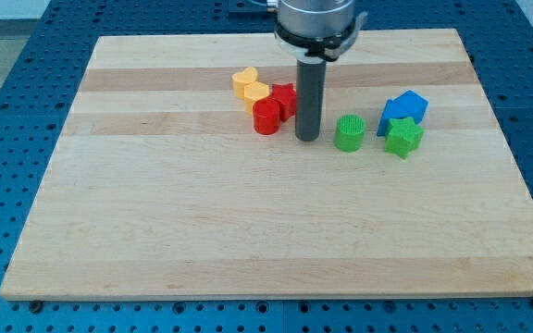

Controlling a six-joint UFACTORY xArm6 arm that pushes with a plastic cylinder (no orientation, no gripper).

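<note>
Rod first: you have a straight dark cylinder hanging from the grey wrist at the view's top, and my tip [307, 139] sits on the wooden board [248, 240] a little above its middle. There are no jaws to report, so nothing is being held; the rod simply stands upright with its end on the wood.

Just to the view's left of my tip you will see the red cylinder [266, 117], short and round, close to the rod but with a sliver of board between them. Behind it, tucked against the rod's left side, is a second red block [286, 98]; its shape looks like a star, though the rod hides part of it and you cannot be sure. Whether it touches the rod is hard to judge from this angle. Further up and left of that pair lies the yellow block [250, 87], lobed like a heart, pressed against a yellow hexagon that lies between it and the red pieces.

To the view's right of my tip stands the green cylinder [349, 132], near but clearly apart. Beyond it, well apart from the rod, the green star [403, 137] sits touching the front of the blue block [404, 109], which is angular and faceted.
</note>
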